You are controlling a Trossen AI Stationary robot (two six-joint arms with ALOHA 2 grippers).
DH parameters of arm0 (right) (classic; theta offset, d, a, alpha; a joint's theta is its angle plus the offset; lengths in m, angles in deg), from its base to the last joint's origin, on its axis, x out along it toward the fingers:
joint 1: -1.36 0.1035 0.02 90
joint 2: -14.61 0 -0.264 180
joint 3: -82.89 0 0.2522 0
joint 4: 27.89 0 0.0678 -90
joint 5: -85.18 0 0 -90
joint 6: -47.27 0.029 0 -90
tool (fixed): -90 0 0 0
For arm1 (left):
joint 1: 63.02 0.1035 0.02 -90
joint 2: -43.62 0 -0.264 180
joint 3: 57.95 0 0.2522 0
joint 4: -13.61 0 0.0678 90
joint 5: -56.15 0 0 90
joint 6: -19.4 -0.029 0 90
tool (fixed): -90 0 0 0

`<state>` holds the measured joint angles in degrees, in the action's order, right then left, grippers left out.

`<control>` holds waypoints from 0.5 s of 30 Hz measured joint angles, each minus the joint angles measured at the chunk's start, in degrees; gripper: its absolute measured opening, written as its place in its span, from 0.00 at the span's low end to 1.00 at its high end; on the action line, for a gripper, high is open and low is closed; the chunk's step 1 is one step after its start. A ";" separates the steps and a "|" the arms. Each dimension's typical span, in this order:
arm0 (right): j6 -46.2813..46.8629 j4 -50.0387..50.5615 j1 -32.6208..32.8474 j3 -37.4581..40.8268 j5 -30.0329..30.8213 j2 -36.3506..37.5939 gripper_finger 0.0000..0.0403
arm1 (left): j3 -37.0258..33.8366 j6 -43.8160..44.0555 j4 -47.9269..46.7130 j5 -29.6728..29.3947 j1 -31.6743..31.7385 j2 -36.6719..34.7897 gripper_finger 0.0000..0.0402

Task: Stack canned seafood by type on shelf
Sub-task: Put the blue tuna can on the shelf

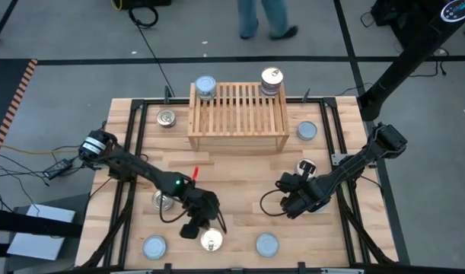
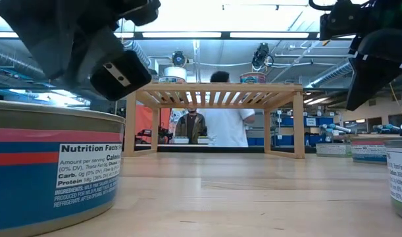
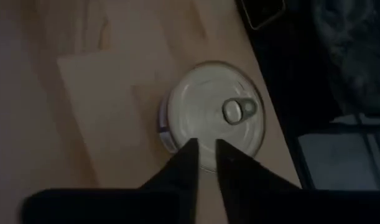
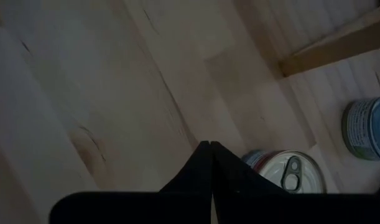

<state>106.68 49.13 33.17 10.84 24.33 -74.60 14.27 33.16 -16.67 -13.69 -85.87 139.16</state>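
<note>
The light wooden shelf (image 1: 236, 114) stands at the table's far middle. On its top stand a silvery-blue-lidded tin (image 1: 205, 86) at the left and a golden-lidded stack (image 1: 272, 80) at the right. My left gripper (image 1: 200, 227) hovers over a golden pull-tab tin (image 3: 211, 121) near the table's front edge. Its fingers (image 3: 191, 152) are a narrow gap apart and touch nothing. My right gripper (image 1: 293, 199) is shut and empty (image 4: 208, 146) over bare table right of centre. A pull-tab tin (image 4: 289, 171) lies just beyond it.
Loose tins lie on the table: golden ones (image 1: 167, 118) (image 1: 162, 200) (image 1: 306, 167) and silvery-blue ones (image 1: 307, 130) (image 1: 154, 246) (image 1: 267, 244). A person (image 2: 220, 125) stands behind the shelf. There is bare wood in front of the shelf (image 1: 240, 171).
</note>
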 joint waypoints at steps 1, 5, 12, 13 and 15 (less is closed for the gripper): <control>-0.02 -0.26 0.00 0.00 0.00 0.00 0.02 | 0.00 -0.63 0.32 -0.02 -0.13 0.03 0.07; -0.40 -0.97 0.02 0.00 0.00 0.00 0.02 | 0.00 -1.56 1.03 -0.71 -0.20 0.03 0.02; -0.65 -1.62 0.02 0.00 0.46 0.00 0.02 | -0.09 -1.57 2.05 -2.54 -0.18 0.15 0.01; -0.65 -1.74 0.02 0.00 0.48 0.00 0.02 | -0.09 -1.57 2.67 -2.52 -0.18 0.42 0.01; -0.65 -1.95 0.02 0.00 0.48 0.02 0.02 | -0.09 -1.58 2.91 -2.54 -0.36 0.80 0.00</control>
<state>106.03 47.18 33.19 10.84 24.81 -74.58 14.18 31.58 -13.77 -16.23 -86.23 139.96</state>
